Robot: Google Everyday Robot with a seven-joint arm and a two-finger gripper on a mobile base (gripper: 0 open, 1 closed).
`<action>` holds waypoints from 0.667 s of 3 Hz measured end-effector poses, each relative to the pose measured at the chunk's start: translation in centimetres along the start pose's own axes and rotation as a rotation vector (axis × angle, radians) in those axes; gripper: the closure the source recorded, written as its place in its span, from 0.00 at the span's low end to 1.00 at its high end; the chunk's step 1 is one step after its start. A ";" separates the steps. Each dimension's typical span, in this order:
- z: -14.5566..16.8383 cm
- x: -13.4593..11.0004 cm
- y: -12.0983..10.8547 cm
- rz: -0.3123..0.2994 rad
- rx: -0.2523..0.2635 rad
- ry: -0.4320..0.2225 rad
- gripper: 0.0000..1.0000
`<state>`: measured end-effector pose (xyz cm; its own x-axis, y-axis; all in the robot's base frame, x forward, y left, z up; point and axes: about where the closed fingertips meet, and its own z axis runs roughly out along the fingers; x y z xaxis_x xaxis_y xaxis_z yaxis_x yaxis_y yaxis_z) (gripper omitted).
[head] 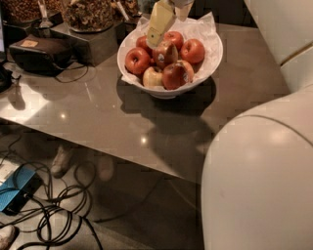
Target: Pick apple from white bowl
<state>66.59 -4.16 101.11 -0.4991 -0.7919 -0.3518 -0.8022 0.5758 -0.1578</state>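
Seven apples, as near as I can count, sit in one white bowl [213,58] - but the left side comes first. On the floor at near left lies one blue box [14,191] among a tangle of black cables [58,215]. At the far left of the grey table [98,112] sits one black case [41,51] with a cord. Behind it stand three containers of brown snacks, one at the far left corner [24,9] and two nearer the bowl [88,13].

The bowl is lined with crinkled white paper [205,27]. Six of the fruit are red and one is pale yellow-green [153,76], at the near left. The apple [166,52] with the small sticker lies in the middle of the heap, touching its neighbours.

One gripper [167,29] hangs over the far side of the bowl. Its yellowish finger [159,22] reaches down just left of the apple and hides part of a red one, while the paler finger [182,10] stands apart - spread wide, holding nothing.

At the right, the robot's white body [259,180] hides the table's near right corner.
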 end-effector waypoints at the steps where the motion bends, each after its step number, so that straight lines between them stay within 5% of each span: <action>1: 1.0 0.2 -0.1 0.002 -0.007 0.015 0.20; 2: 2.0 0.4 -0.1 0.002 -0.021 0.028 0.20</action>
<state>67.19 -4.13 99.13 -0.5093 -0.7964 -0.3262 -0.8078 0.5731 -0.1378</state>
